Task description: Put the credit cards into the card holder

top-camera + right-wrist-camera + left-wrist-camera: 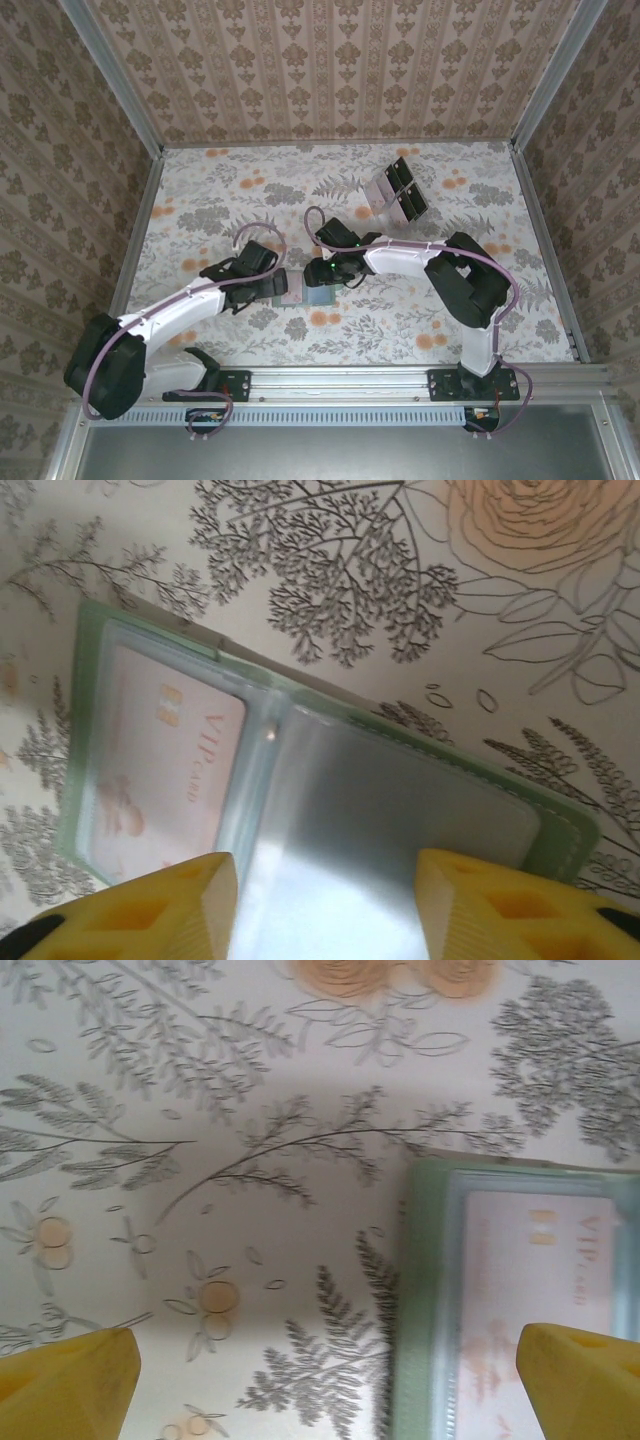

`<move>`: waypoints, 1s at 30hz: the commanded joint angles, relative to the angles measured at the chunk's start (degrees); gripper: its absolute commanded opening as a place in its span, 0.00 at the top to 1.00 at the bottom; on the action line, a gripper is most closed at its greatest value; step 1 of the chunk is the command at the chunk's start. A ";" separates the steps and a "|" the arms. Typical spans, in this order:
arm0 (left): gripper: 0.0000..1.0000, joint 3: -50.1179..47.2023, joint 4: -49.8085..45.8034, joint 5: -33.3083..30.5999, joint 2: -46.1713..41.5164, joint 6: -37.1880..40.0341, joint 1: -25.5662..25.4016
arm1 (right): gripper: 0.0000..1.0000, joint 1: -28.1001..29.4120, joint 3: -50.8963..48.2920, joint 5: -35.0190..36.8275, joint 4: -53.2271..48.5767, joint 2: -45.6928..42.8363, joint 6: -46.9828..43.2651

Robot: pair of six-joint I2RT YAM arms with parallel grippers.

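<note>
The green card holder (pixel 566 828) lies open and flat on the flowered table. One pale pink credit card (pixel 160 770) with "VIP card" lettering sits under the clear sleeve of its left half. The right half (pixel 400 800) is a bare grey-green sleeve. My right gripper (pixel 325 880) hovers over that right half, its yellow fingers apart with nothing between them. My left gripper (pixel 330 1360) stands wide open over the holder's left edge (pixel 418 1300), with one fingertip (pixel 575 1380) above the card (pixel 530 1270). In the top view both grippers meet at the holder (pixel 318 297).
A clear rack with dark square panels (pixel 395 195) stands at the back right of the table. Patterned walls close in the table on three sides, and a metal rail (pixel 340 380) runs along the near edge.
</note>
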 commanded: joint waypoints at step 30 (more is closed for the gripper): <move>0.00 -4.40 7.33 -4.98 -2.07 -3.74 -10.27 | 0.47 -1.89 0.80 -0.72 -3.18 -4.74 -2.96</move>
